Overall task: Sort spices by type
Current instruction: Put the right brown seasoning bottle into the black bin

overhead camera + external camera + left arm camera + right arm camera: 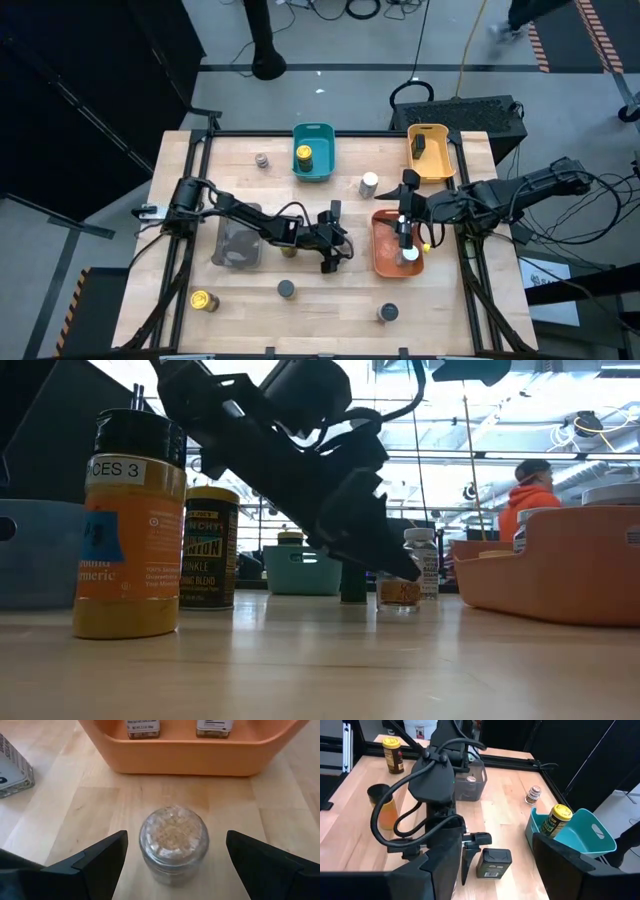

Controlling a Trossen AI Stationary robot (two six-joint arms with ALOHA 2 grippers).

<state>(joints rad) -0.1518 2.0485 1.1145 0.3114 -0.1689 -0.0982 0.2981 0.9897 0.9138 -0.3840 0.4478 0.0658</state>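
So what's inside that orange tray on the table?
The orange tray holds two white-topped spice jars, standing upright. The right gripper hovers over it with open fingers, covering part of the inside, so more could be hidden there.

A light wooden table (300, 320) with a black metal frame stands on a grey floor (120, 230). Black cables (360, 10) trail across the floor beyond it, and striped hazard tape (555, 45) marks the far corner. At table height, a bright ceiling with strip lights (500, 420) shows, and a person in an orange hooded top (525, 500) is in the background.
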